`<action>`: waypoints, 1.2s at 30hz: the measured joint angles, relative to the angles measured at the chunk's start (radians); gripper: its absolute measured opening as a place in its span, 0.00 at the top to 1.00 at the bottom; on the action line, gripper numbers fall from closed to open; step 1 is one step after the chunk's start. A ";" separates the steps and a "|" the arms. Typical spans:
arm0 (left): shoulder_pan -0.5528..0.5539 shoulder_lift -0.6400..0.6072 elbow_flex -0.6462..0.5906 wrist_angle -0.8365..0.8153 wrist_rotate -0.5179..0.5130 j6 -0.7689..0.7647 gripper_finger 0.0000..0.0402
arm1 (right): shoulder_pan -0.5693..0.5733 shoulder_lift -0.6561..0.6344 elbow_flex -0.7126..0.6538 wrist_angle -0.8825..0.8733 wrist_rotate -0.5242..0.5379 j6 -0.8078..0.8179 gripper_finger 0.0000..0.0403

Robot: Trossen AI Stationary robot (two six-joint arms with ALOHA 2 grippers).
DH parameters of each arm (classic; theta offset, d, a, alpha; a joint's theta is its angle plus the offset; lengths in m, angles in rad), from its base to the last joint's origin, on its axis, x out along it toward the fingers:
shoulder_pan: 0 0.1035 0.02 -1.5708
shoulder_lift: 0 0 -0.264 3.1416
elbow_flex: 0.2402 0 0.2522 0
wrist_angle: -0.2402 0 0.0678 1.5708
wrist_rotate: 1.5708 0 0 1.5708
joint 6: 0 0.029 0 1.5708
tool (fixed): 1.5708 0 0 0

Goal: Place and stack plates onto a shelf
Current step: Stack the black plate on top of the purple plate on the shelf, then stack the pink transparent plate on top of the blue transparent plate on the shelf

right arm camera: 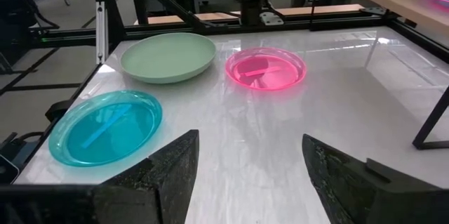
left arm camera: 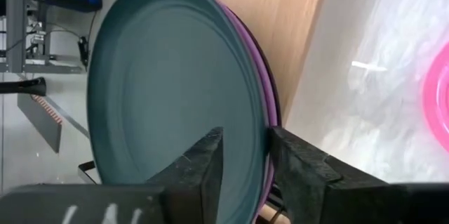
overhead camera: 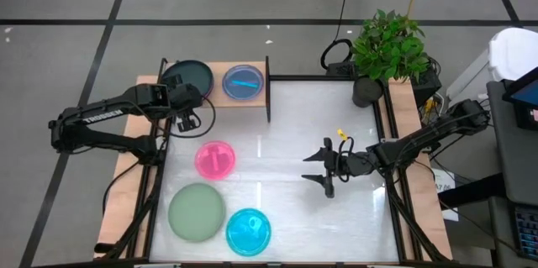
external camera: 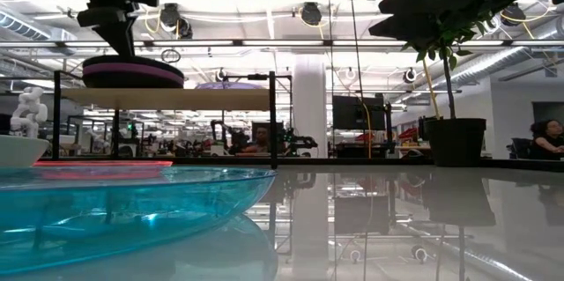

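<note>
The shelf (overhead camera: 212, 73), a light-wood board on black posts, stands at the table's far left. On its left half a dark plate (left arm camera: 168, 83) lies on a purple plate (left arm camera: 265, 90). A cyan plate (overhead camera: 244, 81) sits on its right half. My left gripper (left arm camera: 245, 140) is open at the dark plate's near rim. A pink plate (overhead camera: 215, 160), a sage-green plate (overhead camera: 196, 212) and a second cyan plate (overhead camera: 248, 231) rest on the tabletop. My right gripper (overhead camera: 318, 167) hangs open over the table's right half, touching nothing. My left gripper comes slanting down from the table's left side. One finger (left arm camera: 203, 161) stands over the dark plate's inside and the other (left arm camera: 298, 164) outside the near rim (left arm camera: 261, 147). A gap shows between them; whether either finger still touches the rim I cannot tell.
A potted plant (overhead camera: 382, 49) stands at the far right corner. The shelf's black post (overhead camera: 267, 104) reaches onto the table beside the cyan plate. Bare tabletop (overhead camera: 286, 218) lies between the plates and my right gripper.
</note>
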 joint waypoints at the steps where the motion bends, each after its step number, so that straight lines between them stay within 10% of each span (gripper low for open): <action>1: -0.001 -0.001 0.000 0.000 0.000 0.000 0.68 | 0.000 0.000 0.000 0.000 0.000 0.000 0.42; 18: -0.171 -0.024 0.000 -0.023 -0.019 -0.199 0.65 | 0.000 0.000 0.000 -0.014 0.000 0.003 0.42; 36: -0.658 -0.013 0.000 0.094 0.042 -0.450 0.65 | 0.008 0.000 -0.013 -0.031 -0.001 0.038 0.42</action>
